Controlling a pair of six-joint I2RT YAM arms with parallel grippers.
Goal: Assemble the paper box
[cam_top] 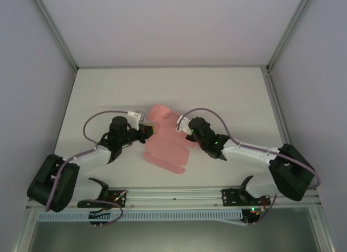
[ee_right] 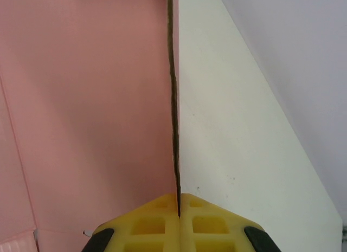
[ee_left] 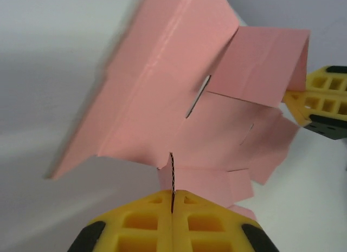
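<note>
While the paper box (cam_top: pixel 165 149), a pale pink die-cut sheet of thin card with flaps and tabs, is lying partly unfolded at the middle of the white table (cam_top: pixel 108 89), both arms are pinching it from opposite sides.

On the left, the left gripper (cam_top: pixel 146 127) is clamping a flap edge on the sheet's left side. In the left wrist view its yellow moulded fingers (ee_left: pixel 141 225) are pressing together with the thin card edge caught between them.

Between the arms, the sheet is rising off the table at its far end. One panel (ee_left: pixel 260 62) is standing up from a crease, while the near portion appears to be resting flat.

On the right, the right gripper (cam_top: pixel 181 124) is gripping the sheet's right side. In the right wrist view its jaws are bearing tight on a card edge running straight away from the camera.

Step in hand, as judged: forming the first walls along the scored creases. No closed box shape is present yet.

The next move is calling for coordinated motion, with one arm anchoring its flap and the other rotating its panel about the crease. Because the card is thin, excess pull is risking a tear or a slip.
</note>
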